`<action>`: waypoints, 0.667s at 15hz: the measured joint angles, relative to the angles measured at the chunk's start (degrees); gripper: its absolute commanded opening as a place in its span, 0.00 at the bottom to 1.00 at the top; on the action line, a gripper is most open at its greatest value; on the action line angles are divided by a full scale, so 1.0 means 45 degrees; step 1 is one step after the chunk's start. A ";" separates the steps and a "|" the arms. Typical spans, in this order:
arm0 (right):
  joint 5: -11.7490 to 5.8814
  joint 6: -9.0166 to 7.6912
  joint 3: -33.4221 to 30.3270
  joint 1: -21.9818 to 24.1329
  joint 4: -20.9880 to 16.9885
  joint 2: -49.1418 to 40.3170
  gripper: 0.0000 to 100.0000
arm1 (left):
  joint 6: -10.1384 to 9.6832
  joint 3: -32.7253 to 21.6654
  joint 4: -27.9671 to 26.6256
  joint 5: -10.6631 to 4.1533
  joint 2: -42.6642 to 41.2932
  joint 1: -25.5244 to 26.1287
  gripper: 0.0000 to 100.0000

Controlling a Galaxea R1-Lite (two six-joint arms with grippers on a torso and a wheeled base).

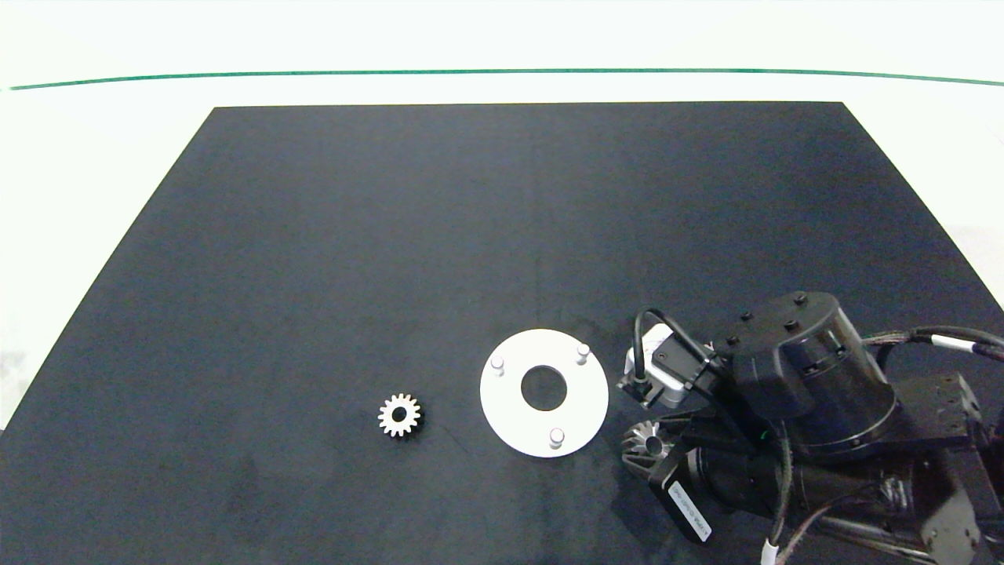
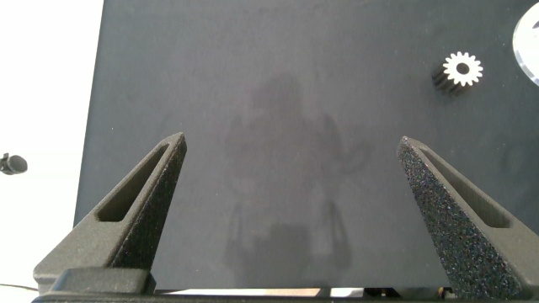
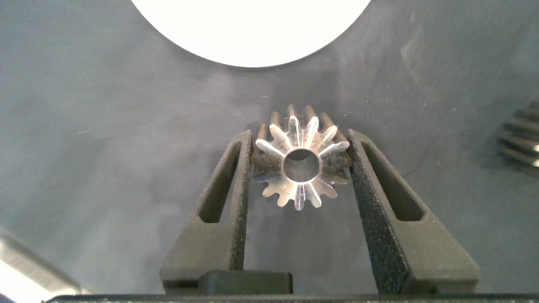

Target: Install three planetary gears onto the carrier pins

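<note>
The white disc (image 1: 502, 404) lies flat on the black mat (image 1: 392, 235), and its three pins (image 1: 556, 436) stand upright in a triangle around the big centre hole; all three pins are bare, with no gear on any of them. Just right of the disc, the right gripper (image 3: 301, 164) is clenched on one gear (image 3: 301, 162), a finger pressed against the teeth on either side, the gear low over the mat and close to the disc's rim. A second gear (image 1: 400, 415) lies flat on the mat left of the disc, near it but apart. The edge of a third gear (image 3: 522, 139) shows on the mat beside the held one. The left gripper (image 2: 290, 164) hangs released over bare mat, well left of the disc, holding nothing
</note>
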State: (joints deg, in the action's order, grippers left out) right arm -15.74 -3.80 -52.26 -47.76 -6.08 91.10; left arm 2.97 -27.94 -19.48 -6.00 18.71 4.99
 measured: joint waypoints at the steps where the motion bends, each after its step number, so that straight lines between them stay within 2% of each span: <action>1: -0.0011 -0.0005 -0.0152 -0.0160 -0.0198 -0.0160 0.10 | 0.0000 0.0000 0.0000 0.0005 0.0000 0.0000 1.00; 9: -0.0049 0.0000 -0.1520 -0.1035 -0.0393 0.0054 0.10 | 0.0000 -0.0081 0.0014 0.0000 0.0062 -0.0014 1.00; 10: -0.0160 -0.0030 -0.1628 -0.1078 -0.0398 0.0225 0.10 | 0.0000 -0.0087 0.0014 -0.0003 0.0062 -0.0014 1.00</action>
State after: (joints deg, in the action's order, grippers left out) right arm -16.46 -3.94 -59.59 -52.61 -7.88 92.11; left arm 2.97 -28.33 -19.42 -6.01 18.99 4.92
